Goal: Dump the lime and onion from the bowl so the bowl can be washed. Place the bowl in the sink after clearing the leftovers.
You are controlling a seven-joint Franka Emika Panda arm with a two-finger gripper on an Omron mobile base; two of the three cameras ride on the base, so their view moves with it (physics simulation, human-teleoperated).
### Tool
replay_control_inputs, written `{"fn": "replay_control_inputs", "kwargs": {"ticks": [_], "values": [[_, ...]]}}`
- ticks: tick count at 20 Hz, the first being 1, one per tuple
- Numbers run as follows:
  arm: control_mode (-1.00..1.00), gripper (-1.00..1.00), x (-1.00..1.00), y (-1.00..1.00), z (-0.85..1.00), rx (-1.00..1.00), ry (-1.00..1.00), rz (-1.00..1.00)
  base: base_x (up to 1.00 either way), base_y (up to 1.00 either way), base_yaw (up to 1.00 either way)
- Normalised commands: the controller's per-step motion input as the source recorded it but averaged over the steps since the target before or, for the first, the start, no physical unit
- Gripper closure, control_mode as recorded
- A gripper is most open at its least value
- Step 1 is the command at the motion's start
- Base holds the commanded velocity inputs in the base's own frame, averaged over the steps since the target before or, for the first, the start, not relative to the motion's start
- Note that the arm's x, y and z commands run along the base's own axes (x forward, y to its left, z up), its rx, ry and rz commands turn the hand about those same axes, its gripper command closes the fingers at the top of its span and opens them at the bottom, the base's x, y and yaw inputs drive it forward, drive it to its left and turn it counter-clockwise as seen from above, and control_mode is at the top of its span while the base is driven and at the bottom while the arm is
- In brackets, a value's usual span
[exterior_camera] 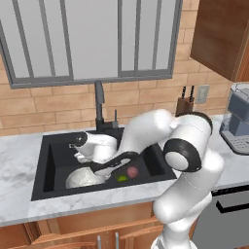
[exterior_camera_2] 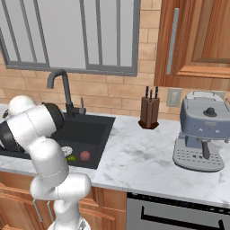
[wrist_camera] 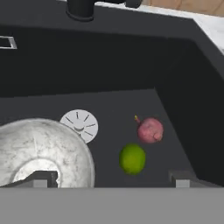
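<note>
Bowl [wrist_camera: 39, 151], lime [wrist_camera: 132, 159], onion [wrist_camera: 150, 130] in sink [wrist_camera: 109, 65]

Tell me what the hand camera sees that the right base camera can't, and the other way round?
The hand view alone shows the bowl, lying upside down on the floor of the sink, partly covering the round drain, with the open claw just above. The right base view alone shows the knife block, the coffee machine, the window and the white arm blocking that spot in the sink. Both show the sink, the faucet, the lime and the onion lying loose and close together on the sink floor.
</note>
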Motion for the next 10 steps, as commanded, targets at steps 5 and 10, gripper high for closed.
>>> {"fn": "replay_control_inputs", "kwargs": {"ticks": [5, 10], "values": [[-1.0, -1.0, -0.79, 0.0, 1.0, -0.07, -0.34, 0.0, 0.0, 0.0, 0.0], [-1.0, -1.0, -0.98, -0.01, 1.0, -0.01, -0.39, 0.0, 0.0, 0.0, 0.0]]}}
